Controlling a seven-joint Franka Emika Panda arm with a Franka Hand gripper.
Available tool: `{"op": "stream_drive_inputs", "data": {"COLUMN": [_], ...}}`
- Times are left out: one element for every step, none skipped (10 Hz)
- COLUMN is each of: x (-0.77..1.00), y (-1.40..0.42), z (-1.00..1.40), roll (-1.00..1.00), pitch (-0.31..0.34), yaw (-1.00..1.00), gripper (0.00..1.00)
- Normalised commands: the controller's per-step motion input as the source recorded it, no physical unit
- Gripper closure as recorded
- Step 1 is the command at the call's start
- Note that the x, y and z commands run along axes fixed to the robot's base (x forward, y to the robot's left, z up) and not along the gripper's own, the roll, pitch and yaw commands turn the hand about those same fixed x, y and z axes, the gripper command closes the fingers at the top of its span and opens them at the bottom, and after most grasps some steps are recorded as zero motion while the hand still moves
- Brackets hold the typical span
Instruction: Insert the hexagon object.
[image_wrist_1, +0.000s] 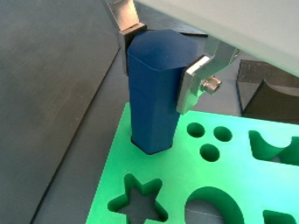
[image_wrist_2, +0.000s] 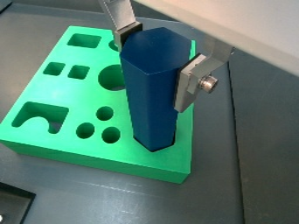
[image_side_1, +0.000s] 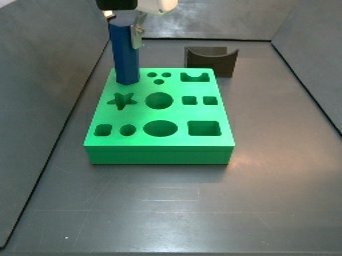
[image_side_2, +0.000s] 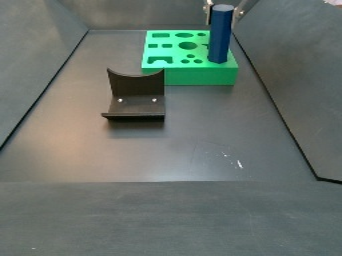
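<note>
I see the gripper (image_wrist_2: 158, 54) above a corner of the green block (image_wrist_2: 52, 109), fingers (image_wrist_2: 193, 83) clamped on the upright hexagon object (image_wrist_2: 155, 92). Its lower end sits in a corner hole of the block (image_side_1: 187, 135). Dark fixture (image_side_2: 134, 97) stands apart on the table (image_side_2: 201, 140).

The gripper (image_side_2: 222, 5) holds the hexagon object (image_side_2: 219, 35) upright on the green slab (image_side_2: 182, 50).

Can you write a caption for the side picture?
Gripper holds blue hexagon object upright at green block's corner.
</note>
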Motion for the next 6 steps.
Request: {"op": "stream_drive_inputs", "data": {"x": [0.0,-0.06,-0.03,0.0,0.0,0.0], "y": [0.03,0.0,0.0,0.0,0.0,0.0], "z": [-0.37,-0.31,-0.29,-0.23,-0.18,0.0], "roll": [-0.18,-0.15,-0.12,-0.12,-0.12,0.0], "pitch": [-0.131,-0.156,-0.133,-0.07,-0.033,0.0], "yaw": [0.0,0.0,0.0,0.0,0.0,0.0], "gripper": [1.0,1.0,1.0,1.0,1.0,1.0]}}
